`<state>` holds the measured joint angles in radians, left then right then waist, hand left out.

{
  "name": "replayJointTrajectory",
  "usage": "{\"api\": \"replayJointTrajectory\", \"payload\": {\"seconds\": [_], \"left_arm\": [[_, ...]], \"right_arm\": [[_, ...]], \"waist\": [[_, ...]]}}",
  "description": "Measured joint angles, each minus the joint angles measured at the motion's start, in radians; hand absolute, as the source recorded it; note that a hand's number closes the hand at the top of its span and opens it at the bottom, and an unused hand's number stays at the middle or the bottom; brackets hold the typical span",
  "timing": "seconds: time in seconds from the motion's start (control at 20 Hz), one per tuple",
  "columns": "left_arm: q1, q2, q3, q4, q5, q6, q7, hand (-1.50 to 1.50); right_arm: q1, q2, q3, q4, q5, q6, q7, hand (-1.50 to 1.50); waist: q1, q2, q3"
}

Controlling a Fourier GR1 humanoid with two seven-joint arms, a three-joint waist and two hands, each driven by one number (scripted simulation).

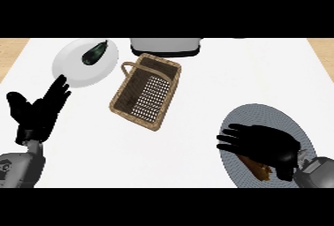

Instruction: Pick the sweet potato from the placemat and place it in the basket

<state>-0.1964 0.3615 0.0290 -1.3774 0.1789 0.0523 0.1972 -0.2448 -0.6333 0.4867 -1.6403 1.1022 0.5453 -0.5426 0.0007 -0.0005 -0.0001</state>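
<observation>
Sweet potato, brown & stubby (259, 170), sits on round grey placemat (267, 114) lower right, mostly under my right hand (264, 143), placed over it to grab (can't tell if closed), woven wicker basket (146, 90) well apart at centre; left hand (36, 114) rests open.

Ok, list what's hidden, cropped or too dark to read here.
Head view: the black right hand hides most of the sweet potato, leaving a brown end; the dark eggplant is a silhouette on its plate; the grey appliance is cropped at the top.
</observation>
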Motion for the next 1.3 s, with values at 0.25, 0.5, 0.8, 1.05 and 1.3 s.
{"api": "replayJointTrajectory", "payload": {"seconds": [0.25,0.5,0.8,1.05,1.3], "left_arm": [[0.005,-0.01,0.017,-0.018,-0.018,-0.012,0.012,0.0],[-0.006,-0.02,0.037,0.003,-0.029,-0.035,0.007,0.0],[0.001,-0.03,0.051,0.003,-0.041,-0.056,0.002,0.0],[-0.021,-0.035,0.069,-0.004,-0.049,-0.059,0.028,0.0],[-0.027,-0.041,0.083,0.017,-0.057,-0.071,0.012,0.0]], "right_arm": [[0.038,0.015,0.009,-0.006,0.071,-0.033,-0.006,-1.5],[0.041,0.034,-0.009,0.037,0.138,-0.072,-0.035,-1.5],[0.03,0.049,0.014,0.099,0.244,-0.136,-0.076,1.5],[0.026,0.081,0.013,0.141,0.307,-0.22,-0.121,1.5],[0.033,0.102,0.011,0.154,0.363,-0.261,-0.135,1.5]], "waist": [[-0.001,0.0,0.0],[0.0,0.0,0.0],[0.001,0.0,0.0],[0.003,-0.008,-0.006],[0.003,-0.012,-0.009]]}}
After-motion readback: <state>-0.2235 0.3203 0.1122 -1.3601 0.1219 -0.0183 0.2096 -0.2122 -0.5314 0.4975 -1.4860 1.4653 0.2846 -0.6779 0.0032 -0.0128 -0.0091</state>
